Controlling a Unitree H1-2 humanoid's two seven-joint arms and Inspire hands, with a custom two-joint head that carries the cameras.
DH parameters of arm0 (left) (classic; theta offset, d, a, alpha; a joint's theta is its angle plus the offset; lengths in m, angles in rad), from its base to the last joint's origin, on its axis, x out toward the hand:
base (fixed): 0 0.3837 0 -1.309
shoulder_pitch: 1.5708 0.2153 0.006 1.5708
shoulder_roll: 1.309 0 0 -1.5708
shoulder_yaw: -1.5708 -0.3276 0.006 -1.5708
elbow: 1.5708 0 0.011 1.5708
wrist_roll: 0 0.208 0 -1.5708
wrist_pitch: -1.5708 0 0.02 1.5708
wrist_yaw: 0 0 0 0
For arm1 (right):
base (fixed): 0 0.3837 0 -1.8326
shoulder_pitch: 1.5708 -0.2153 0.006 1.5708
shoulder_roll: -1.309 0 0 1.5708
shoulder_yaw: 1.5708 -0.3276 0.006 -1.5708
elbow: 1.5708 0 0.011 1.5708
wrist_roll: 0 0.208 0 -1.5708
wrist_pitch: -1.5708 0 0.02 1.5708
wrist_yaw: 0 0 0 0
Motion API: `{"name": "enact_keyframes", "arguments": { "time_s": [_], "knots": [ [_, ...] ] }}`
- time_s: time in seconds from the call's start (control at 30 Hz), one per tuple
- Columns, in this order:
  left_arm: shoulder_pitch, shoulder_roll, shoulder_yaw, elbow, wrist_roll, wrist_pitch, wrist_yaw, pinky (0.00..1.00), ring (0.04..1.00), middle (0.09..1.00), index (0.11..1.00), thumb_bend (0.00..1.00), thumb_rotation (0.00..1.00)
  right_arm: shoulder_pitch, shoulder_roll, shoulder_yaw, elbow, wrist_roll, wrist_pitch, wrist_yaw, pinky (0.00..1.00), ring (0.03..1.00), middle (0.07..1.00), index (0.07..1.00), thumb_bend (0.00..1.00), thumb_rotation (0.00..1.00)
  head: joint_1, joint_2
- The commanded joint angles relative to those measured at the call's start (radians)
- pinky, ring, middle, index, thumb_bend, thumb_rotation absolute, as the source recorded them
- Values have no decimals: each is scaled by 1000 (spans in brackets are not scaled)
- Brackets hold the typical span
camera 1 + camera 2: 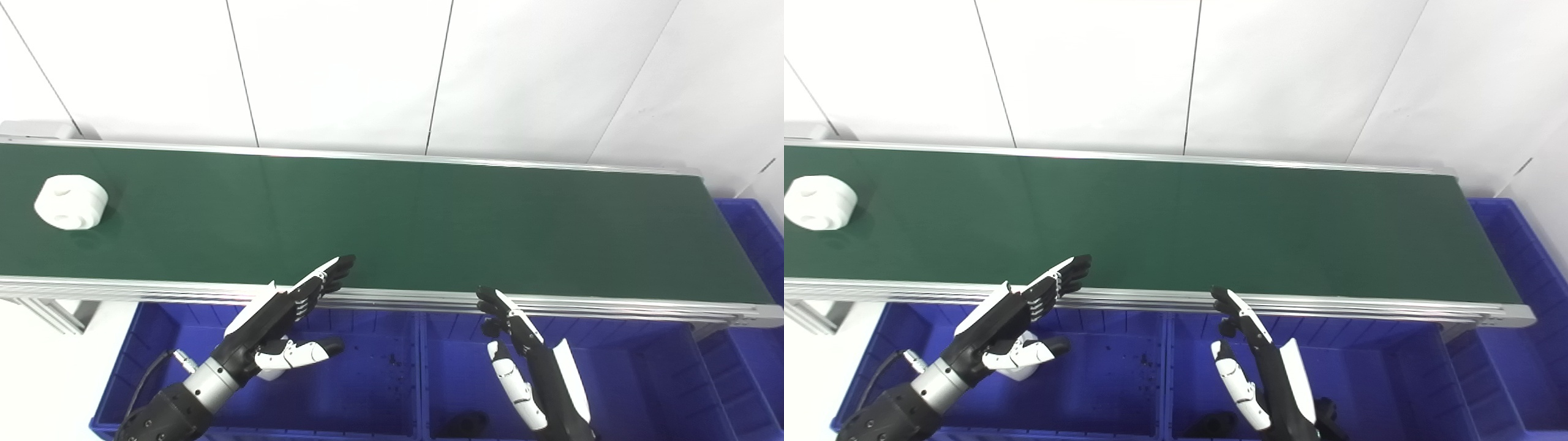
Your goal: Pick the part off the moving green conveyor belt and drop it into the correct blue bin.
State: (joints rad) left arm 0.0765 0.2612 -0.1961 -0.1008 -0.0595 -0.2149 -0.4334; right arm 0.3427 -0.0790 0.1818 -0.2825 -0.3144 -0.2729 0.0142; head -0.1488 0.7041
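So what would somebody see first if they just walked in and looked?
Probably the long green conveyor belt running across the middle, with one white round part sitting alone at its far left end. Next, the robot's left hand and right hand, both open and empty, raised over the blue bins in front of the belt.

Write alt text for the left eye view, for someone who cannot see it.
A white round part lies at the far left of a long green conveyor belt, untouched. The robot's left hand and right hand hang open and empty at the belt's near edge, above blue bins.
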Motion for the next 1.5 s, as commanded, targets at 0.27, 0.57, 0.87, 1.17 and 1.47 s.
{"name": "enact_keyframes", "arguments": {
  "time_s": [0.27,0.57,0.87,1.17,1.47],
  "knots": [
    [-10,4,2,-29,-6,-29,4,967,992,987,958,359,541,-2,-1,0,-27,4,-10,3,787,845,872,871,420,970,-5,3],
    [-5,6,-1,-29,-4,-30,2,953,987,988,959,367,563,0,0,2,-22,27,-16,7,785,845,875,875,405,948,-3,5],
    [0,3,-2,-32,-14,-22,1,986,1000,991,954,369,553,4,4,3,-27,24,-9,7,785,844,875,875,407,953,0,7],
    [-7,-14,-18,24,71,-101,24,935,967,978,949,405,630,5,-14,-12,18,22,-51,-7,795,848,875,883,400,972,132,-88],
    [-23,-49,-34,121,100,-185,45,863,923,958,937,433,564,-6,-17,-13,76,21,-83,-24,786,845,871,860,351,923,157,-170]
  ]
}}
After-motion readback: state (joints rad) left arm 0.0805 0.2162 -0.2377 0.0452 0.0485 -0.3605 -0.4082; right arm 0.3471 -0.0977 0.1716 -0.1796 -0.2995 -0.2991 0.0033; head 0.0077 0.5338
